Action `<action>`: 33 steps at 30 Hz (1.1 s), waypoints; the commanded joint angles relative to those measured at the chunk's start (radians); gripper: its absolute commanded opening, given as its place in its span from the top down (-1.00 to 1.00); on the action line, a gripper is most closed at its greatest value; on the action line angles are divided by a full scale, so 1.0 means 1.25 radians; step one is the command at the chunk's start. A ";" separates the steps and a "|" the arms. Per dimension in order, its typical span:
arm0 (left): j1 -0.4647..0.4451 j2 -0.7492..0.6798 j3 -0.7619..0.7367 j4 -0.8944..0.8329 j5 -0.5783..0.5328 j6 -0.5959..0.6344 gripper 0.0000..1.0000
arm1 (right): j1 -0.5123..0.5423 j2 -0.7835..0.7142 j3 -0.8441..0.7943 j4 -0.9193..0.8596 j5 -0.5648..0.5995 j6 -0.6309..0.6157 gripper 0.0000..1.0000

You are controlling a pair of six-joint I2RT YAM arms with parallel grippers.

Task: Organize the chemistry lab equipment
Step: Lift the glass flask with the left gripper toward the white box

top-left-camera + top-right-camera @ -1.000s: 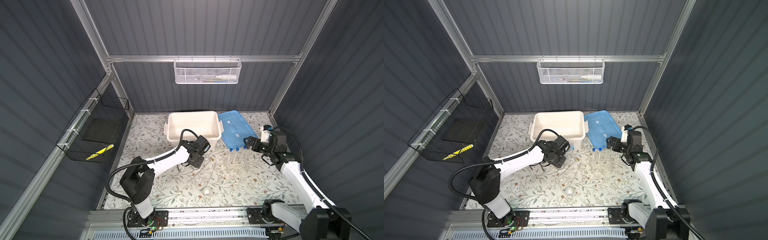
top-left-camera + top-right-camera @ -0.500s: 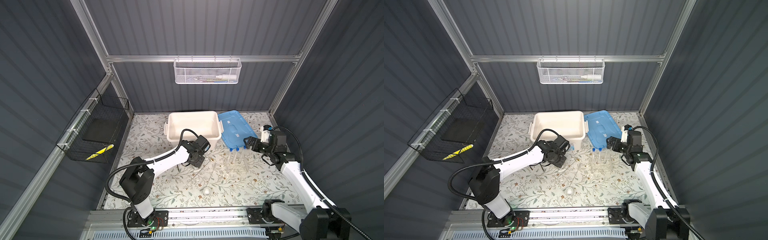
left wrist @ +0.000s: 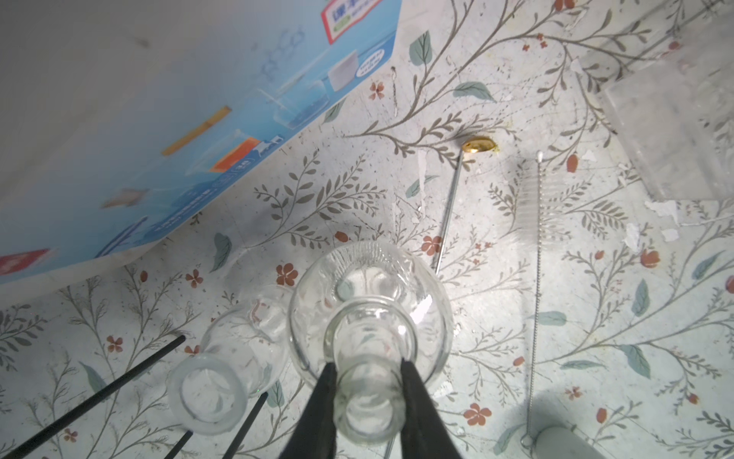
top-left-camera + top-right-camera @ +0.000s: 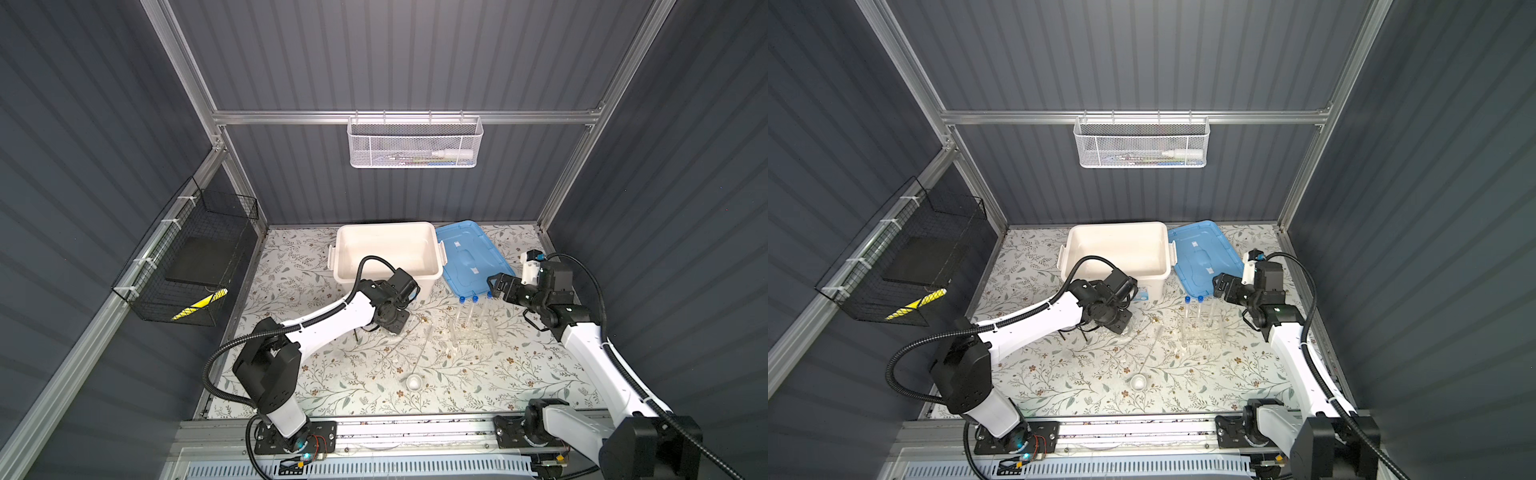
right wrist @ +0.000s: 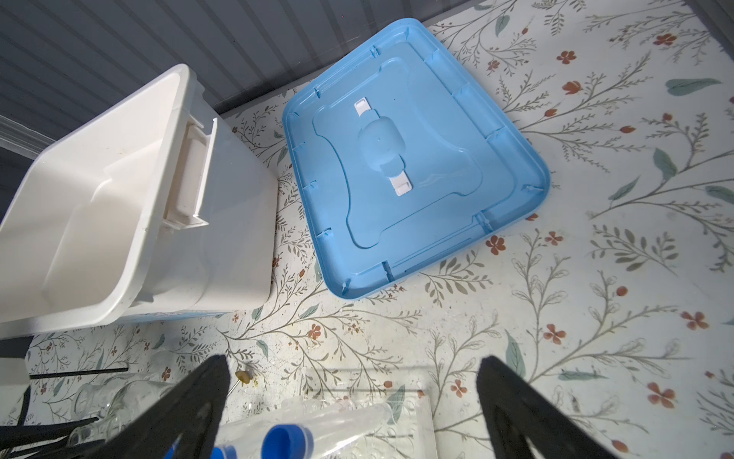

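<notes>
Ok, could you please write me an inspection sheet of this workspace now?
Surface: floral table, scuffed.
Job's things: round flask held by neck; second flask beside it; tube rack with blue-capped tubes; white dish; tripod legs; brush.
Clutter: open storage box; blue lid flat beside it.
Grippers: left gripper shut on round flask; right gripper open, by the tube rack.
Cables: black cable along each arm, no snag seen.
Surroundings: white mesh basket on back wall; black wire basket on left wall.
</notes>
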 commanded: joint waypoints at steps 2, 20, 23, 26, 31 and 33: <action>0.005 -0.037 0.050 -0.031 0.017 0.012 0.64 | -0.003 -0.011 0.008 -0.005 -0.005 0.001 -0.97; 0.001 -0.077 0.185 -0.093 0.058 0.042 0.67 | -0.003 -0.018 0.012 0.007 -0.027 0.010 -0.98; 0.000 -0.075 0.214 -0.107 0.066 0.048 0.68 | -0.002 -0.017 0.013 0.008 -0.031 0.010 -0.98; -0.002 -0.073 0.244 -0.125 0.078 0.054 0.69 | -0.002 -0.017 0.013 0.009 -0.036 0.010 -0.98; -0.002 -0.083 0.282 -0.133 0.086 0.066 0.69 | -0.002 -0.018 0.012 0.015 -0.040 0.016 -0.98; -0.003 -0.084 0.300 -0.131 0.092 0.068 0.69 | -0.002 -0.018 0.012 0.018 -0.043 0.018 -0.98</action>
